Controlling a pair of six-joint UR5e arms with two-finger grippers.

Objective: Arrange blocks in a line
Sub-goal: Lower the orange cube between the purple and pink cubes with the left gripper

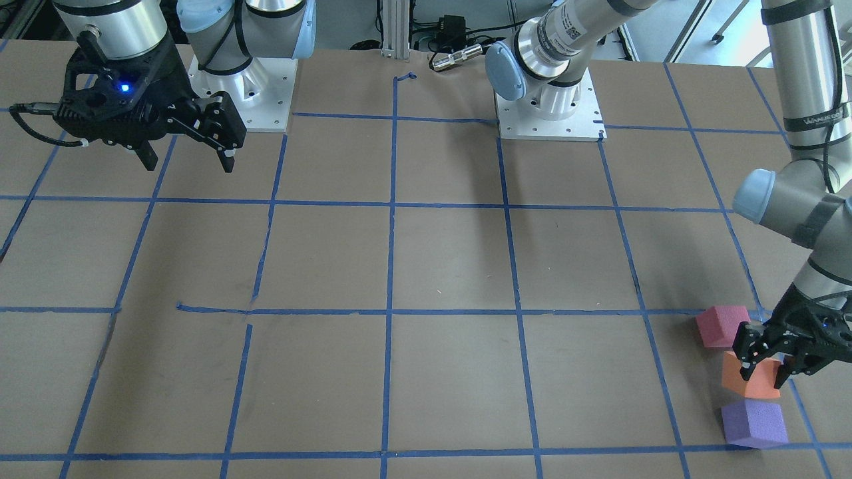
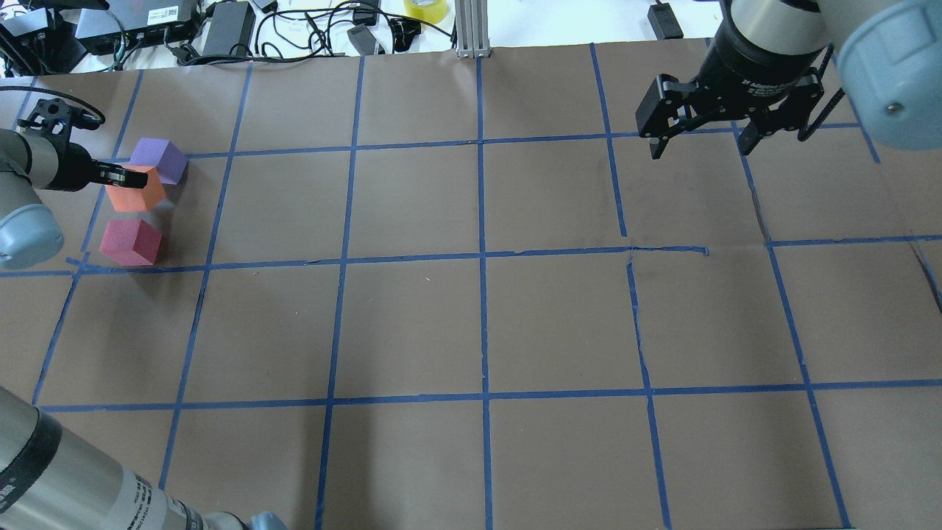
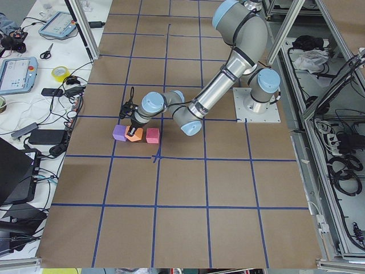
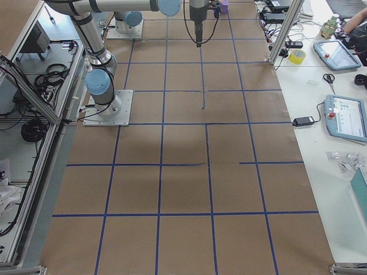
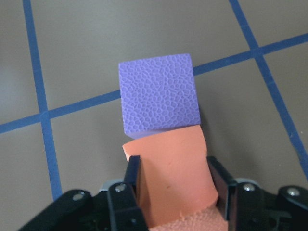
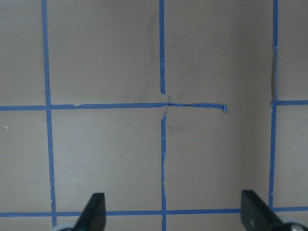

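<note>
1. I found the left claw (image 5: pixel 174 168) pinching the orange block (image 2: pixel 136 193).
2. The purple block (image 2: pixel 158 158) sat just beside the orange block, and the pinkish-red block (image 2: pixel 131 241) sat near its opposite side.
3. The right claw (image 2: pixel 701 147) hung spread above the tabletop (image 2: pixel 478 331), well apart from the orange block.

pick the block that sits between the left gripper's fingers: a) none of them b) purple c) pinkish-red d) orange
d: in the left wrist view the left gripper has a finger against each side of the orange block, while the purple block lies just past the fingertips, outside the grip.
</note>
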